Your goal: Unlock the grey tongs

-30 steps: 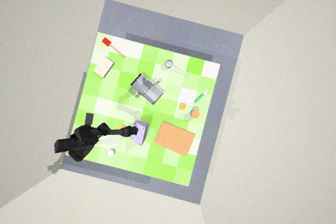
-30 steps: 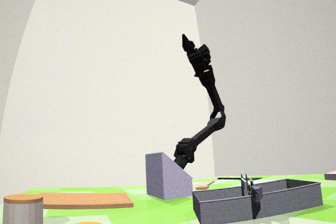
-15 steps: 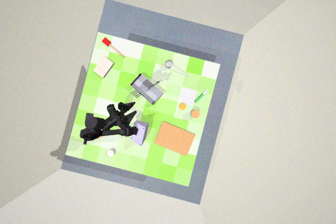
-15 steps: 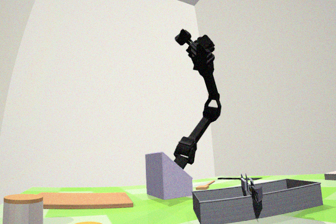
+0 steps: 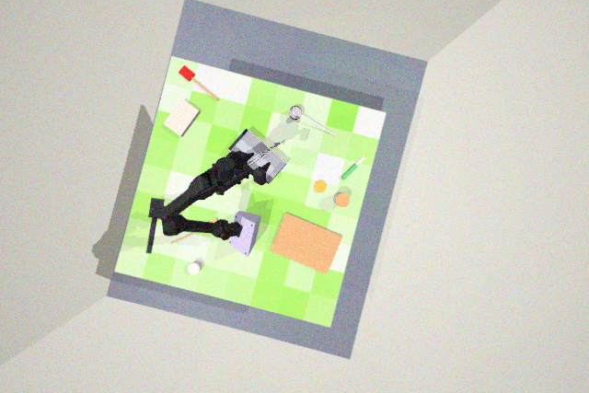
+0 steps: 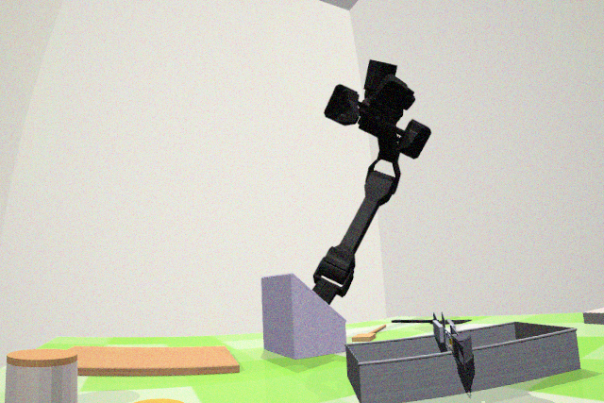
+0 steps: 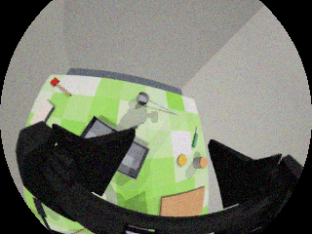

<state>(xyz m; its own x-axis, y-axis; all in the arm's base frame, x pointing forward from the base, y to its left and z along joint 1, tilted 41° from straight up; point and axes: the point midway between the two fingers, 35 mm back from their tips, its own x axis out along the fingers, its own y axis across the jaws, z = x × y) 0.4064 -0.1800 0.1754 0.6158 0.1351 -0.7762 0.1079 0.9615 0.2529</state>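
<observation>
Right now my pincer (image 6: 377, 118) hangs high above the tabletop (image 5: 285, 294), its fingers spread wide with nothing between them. From the wrist view I look down between the two dark fingers at the checked green cloth far below.

In the exterior view, the grey tongs (image 6: 456, 342) lie across the roasting tin (image 6: 414, 369), resting over its long walls, with one end hanging down over the near wall. In the top view my arm hides much of the roasting tin (image 5: 273, 167), and only a thin line of the tongs (image 5: 273, 144) shows past it.

Well apart from the tin, the wooden board (image 5: 306, 242) lies flat on the cloth, just beside the lilac wedge block (image 5: 246, 232) and with nothing on it.
</observation>
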